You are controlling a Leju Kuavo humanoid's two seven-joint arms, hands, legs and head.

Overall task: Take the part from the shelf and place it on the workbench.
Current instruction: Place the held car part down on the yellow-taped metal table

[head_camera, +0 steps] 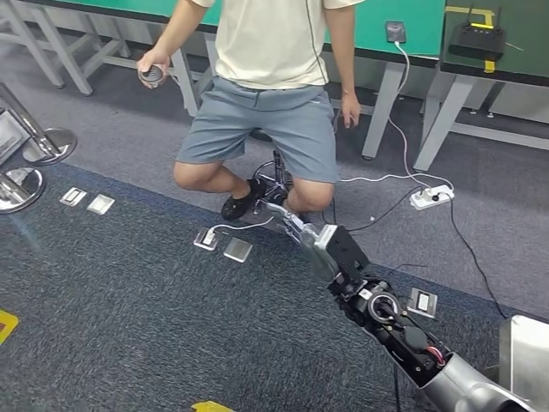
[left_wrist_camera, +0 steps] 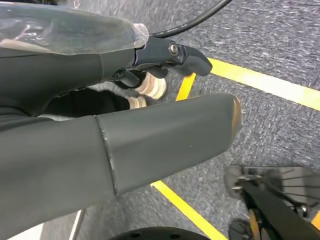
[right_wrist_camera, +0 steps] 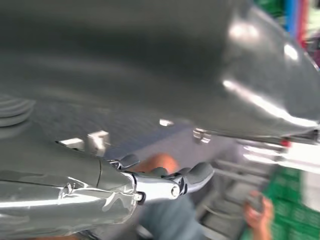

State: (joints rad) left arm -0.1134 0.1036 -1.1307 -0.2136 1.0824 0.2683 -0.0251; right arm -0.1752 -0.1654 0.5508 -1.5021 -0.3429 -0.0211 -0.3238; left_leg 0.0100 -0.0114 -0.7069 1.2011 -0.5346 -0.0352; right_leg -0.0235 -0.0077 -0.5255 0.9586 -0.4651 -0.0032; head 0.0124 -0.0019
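Firstly, the head view. A person [head_camera: 272, 77] sits on a low stool on grey carpet, and every position below is taken from that person. The robot's right arm reaches in toward the person's feet, and the right hand [head_camera: 289, 221] lies just short of them, above the carpet. Its fingers are stretched forward and apart, with nothing between them. Behind the person stands the green-topped workbench [head_camera: 414, 17]. The person's one raised hand holds a small dark round object [head_camera: 153, 75]; what it is cannot be told. A white power strip [head_camera: 431, 197] lies on the floor to one side of the person, its cable rising to the bench. Metal floor plates [head_camera: 238, 250] sit in the carpet just in front of the person. Chrome stand bases [head_camera: 48, 144] rest close together, at the far side from the strip. Where the part lies cannot be told from these pictures.

Secondly, the left wrist view. The left hand [left_wrist_camera: 132, 145] hangs above the carpet. Its thick thumb and dark fingers [left_wrist_camera: 188, 55] are held straight and spread, and it holds nothing. Yellow floor lines [left_wrist_camera: 264, 82] cross the carpet beneath it.

Thirdly, the right wrist view, heavily blurred. The right hand's fingers [right_wrist_camera: 192, 177] extend toward the person, clear of the thumb, with nothing grasped.
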